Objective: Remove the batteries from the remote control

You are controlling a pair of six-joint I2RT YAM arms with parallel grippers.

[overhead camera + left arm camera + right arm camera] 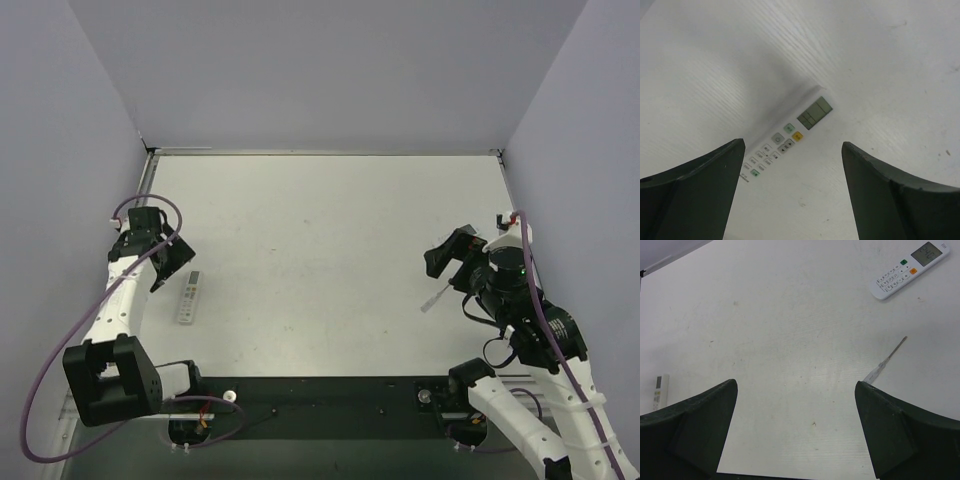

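A white remote control (189,297) lies face up at the table's left, with its display and buttons showing in the left wrist view (787,136). My left gripper (170,262) hovers just above and beside it, open and empty (792,146). A second white remote (907,269) lies at the far right of the right wrist view; in the top view the right arm mostly hides it. My right gripper (447,268) is open and empty (795,384) over bare table. No batteries are in view; both remotes lie face up, so their battery compartments are hidden.
A thin white stick with a metal tip (435,298) lies on the table just left of my right gripper, and it also shows in the right wrist view (885,362). Grey walls enclose the table (330,220) on three sides.
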